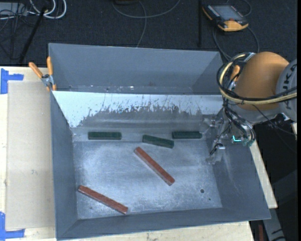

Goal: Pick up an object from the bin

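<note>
Camera view: scuffed grey bin [115,177], dark floor [90,24] beyond.

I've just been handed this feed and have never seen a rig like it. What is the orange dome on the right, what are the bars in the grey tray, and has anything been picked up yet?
This is one camera looking down, slightly from the side, into a grey metal bin. A robot arm reaches in from the right. The orange dome is a cover on the arm's wrist, part of the robot. Below it hangs the gripper, near the bin's right wall.

Five loose bars lie on the floor. Three are dark green, in a row towards the back: the left green bar, the middle green bar and the right green bar, which is nearest the gripper. Two are reddish-brown: the centre brown bar and the front-left brown bar.

Nothing is picked up yet. I cannot tell whether the gripper is open or shut.
</note>
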Controlling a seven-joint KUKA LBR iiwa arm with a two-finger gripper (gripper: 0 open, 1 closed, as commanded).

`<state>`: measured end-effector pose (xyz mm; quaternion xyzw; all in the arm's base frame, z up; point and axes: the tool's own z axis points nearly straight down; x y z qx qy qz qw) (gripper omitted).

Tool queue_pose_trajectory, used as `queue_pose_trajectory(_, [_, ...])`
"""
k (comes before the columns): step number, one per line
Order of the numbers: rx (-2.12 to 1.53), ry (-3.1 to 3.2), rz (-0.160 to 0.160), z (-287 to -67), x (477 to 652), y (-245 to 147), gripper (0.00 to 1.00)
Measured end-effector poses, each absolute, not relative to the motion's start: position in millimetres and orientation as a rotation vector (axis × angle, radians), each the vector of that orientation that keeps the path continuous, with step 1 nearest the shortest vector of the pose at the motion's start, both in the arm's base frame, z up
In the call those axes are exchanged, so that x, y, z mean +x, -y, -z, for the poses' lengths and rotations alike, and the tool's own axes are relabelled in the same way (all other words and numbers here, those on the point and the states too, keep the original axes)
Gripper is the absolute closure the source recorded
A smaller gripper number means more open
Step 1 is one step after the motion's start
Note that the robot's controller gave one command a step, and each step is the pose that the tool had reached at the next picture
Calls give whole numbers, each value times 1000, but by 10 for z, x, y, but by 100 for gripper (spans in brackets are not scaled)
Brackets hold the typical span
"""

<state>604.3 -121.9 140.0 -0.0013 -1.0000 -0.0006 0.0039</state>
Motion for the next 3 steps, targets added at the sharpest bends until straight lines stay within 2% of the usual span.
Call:
queue_pose_trajectory(1, [-131, 3142, 6, -1485, 6222, 477, 0])
queue_pose_trajectory(2, [-119, 3141, -3, -1492, 6193, 873, 0])
queue_pose_trajectory(3, [-239, 3126, 5, -817, 6158, 414, 0])
